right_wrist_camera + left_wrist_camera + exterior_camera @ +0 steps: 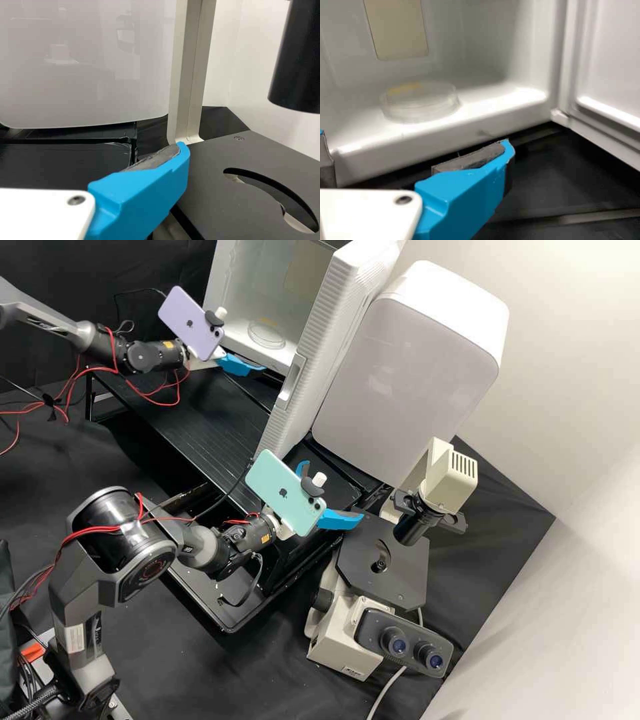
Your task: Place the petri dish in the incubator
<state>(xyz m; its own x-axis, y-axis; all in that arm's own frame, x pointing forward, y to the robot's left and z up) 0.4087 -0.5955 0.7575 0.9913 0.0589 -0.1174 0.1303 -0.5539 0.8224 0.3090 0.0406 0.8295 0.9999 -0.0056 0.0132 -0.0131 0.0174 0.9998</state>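
The clear petri dish (267, 334) (420, 100) lies flat on the floor of the white incubator (230, 287), whose door (333, 340) stands swung open. My left gripper (250, 361) (415, 150) hovers just outside the incubator's front ledge (445, 127), open, with nothing between its blue fingers (470, 190). It is a short way from the dish and not touching it. My right gripper (330, 493) is open and empty beside the door's lower corner, above the edge of the microscope stage (240, 190). One of its blue fingers (150, 185) shows in the right wrist view.
A white microscope (373, 633) stands at the front right, its black stage (383, 560) under the right gripper and its dark lens housing (300, 60) close above. A black ribbed platform (213, 427) runs from the incubator towards the front. The open door blocks the middle.
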